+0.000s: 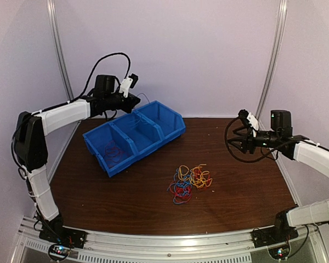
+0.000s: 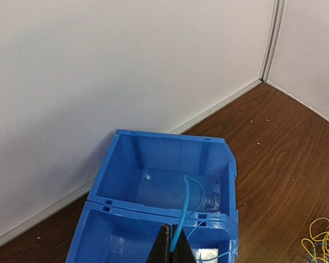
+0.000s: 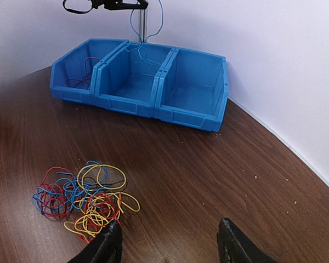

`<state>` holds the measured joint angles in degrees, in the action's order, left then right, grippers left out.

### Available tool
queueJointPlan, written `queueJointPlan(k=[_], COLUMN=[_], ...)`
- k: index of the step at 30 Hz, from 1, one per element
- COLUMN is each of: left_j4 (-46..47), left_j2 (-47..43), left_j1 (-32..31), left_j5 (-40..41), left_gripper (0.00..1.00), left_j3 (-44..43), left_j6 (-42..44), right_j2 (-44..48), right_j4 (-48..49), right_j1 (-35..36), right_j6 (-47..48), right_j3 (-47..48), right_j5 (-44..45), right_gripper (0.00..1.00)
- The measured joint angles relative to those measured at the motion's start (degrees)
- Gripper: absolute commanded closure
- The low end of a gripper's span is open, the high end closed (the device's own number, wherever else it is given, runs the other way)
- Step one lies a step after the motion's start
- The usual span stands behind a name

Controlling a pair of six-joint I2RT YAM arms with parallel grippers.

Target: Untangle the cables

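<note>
Red-blue-yellow tangle of cables (image 3: 85,200); left end effector (image 2: 170,241) tight on a thin blue cable (image 2: 183,208), seemingly; right end effector (image 3: 171,226) apart

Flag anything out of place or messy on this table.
The cables lie in a knotted red, blue and yellow heap on the table, outside the bins. One blue cable dangles from the shut left gripper above the bins. Nothing looks damaged.

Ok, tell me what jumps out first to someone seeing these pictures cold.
First, the tangle of cables, red, blue and yellow, lying on the dark wooden table in front of the blue three-part bin. Then the left claw, shut on a single blue cable that dangles over the bin, while the right claw hangs open at the table's right side.
</note>
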<state>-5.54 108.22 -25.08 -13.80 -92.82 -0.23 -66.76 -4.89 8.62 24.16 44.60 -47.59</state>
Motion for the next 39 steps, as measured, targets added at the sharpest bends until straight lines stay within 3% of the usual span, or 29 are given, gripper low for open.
queueJointPlan(k=[9, 19, 30, 39], left_j4=[-2.19, -7.48, -12.83, -15.02], left_j2=[2.38, 8.83, 13.81, 9.73], left_j1=[4.87, 5.27, 5.27, 5.09], left_j5=[-0.98, 3.43, 4.79, 3.04], left_gripper=[1.0, 0.99, 0.59, 0.53], left_j3=[0.0, -1.55, -6.73, -5.81], left_j6=[0.02, 0.85, 0.52, -1.44], right_j2=[-0.11, -0.22, -0.26, -1.14], right_j4=[-0.02, -0.07, -0.11, -0.42], right_j1=[0.0, 0.0, 0.0, 0.0], right_j6=[1.14, 1.42, 1.62, 2.05], right_j3=[0.0, 0.0, 0.0, 0.0], right_j5=[0.0, 0.02, 0.07, 0.09], right_gripper=[0.41, 0.4, 0.4, 0.4])
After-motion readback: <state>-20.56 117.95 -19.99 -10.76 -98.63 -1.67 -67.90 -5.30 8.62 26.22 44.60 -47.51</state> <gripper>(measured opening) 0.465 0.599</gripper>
